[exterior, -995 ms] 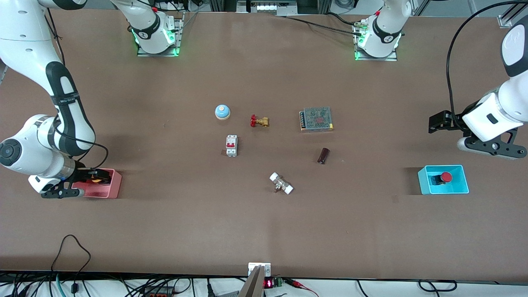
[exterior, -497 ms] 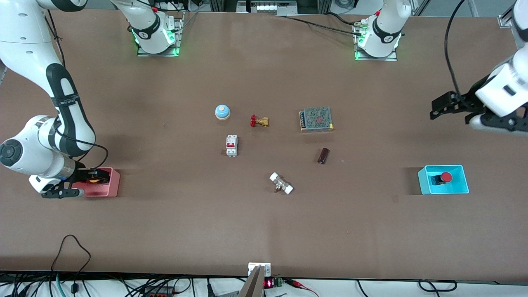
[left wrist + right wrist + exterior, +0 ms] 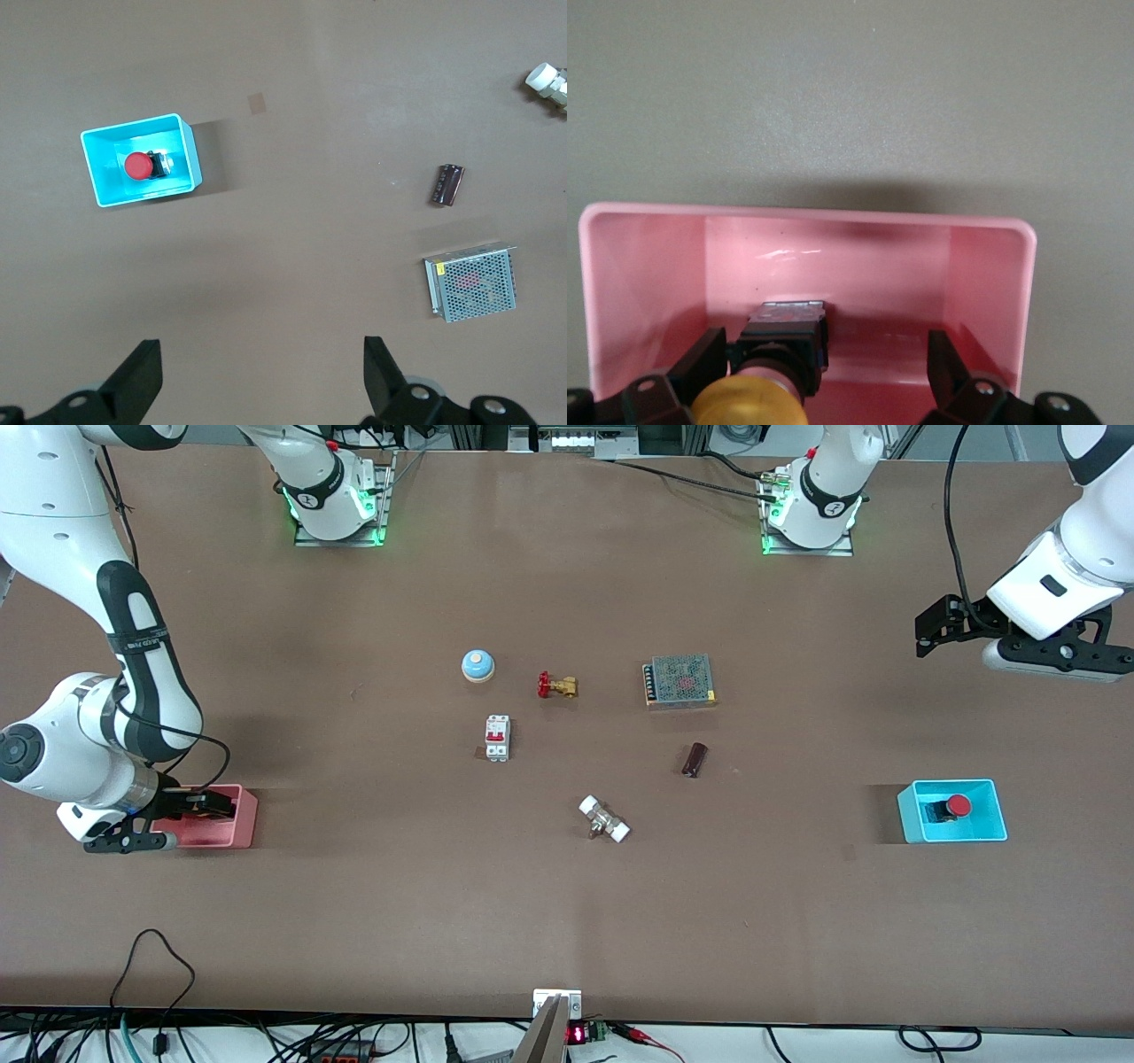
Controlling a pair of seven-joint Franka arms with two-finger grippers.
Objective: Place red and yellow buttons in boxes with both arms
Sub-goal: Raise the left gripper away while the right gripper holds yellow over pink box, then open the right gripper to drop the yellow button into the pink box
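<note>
Six loose parts — bell [image 3: 477, 665], valve [image 3: 556, 685] — between both boxes [image 3: 952, 811].

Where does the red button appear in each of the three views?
Front view: the red button lies in the blue box, toward the left arm's end of the table.
Left wrist view: the same button lies in the blue box, away from the open jaws.
Right wrist view: not in it.
Shared landmark: the brown cylinder, in the front and left wrist views.

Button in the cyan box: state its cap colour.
Red button, clearest in the left wrist view.
</note>
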